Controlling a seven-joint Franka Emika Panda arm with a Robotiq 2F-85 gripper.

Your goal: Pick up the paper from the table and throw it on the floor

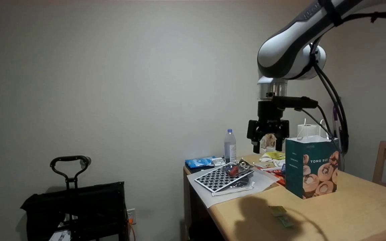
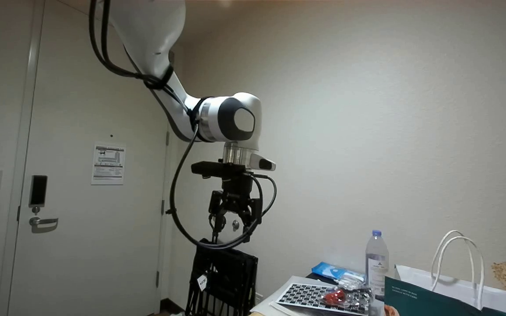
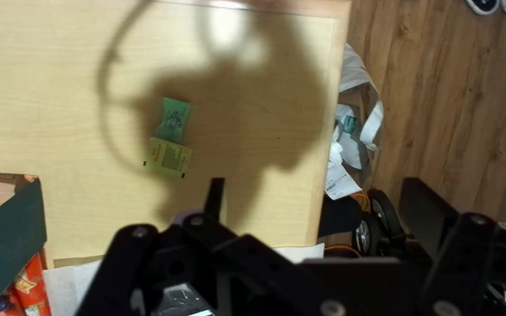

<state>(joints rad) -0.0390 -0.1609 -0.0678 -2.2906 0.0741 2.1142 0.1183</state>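
The table [image 1: 364, 197] has a pale tan wooden top, also seen in the wrist view [image 3: 59, 109]. A white paper sheet [image 1: 206, 197] lies at its far end under a checkered board; its edge shows in the wrist view [image 3: 299, 253]. Two small flat packets lie on the bare wood, a yellow one [image 3: 169, 157] and a green one [image 3: 175, 119], touching or nearly touching. My gripper [image 1: 267, 147] is open and empty, pointing down well above the table; it also shows in an exterior view [image 2: 232, 232]. In the wrist view its fingers [image 3: 314, 193] straddle the table's edge. The wooden floor [image 3: 455, 109] lies beyond that edge.
A teal printed bag [image 1: 320, 174] stands on the table. A bottle [image 1: 230, 147] and a checkered board [image 1: 221, 179] with plastic-wrapped items are at the far end. A folded black wagon [image 1: 79, 211] stands by the wall. An open bag with papers [image 3: 352, 145] is beside the table edge.
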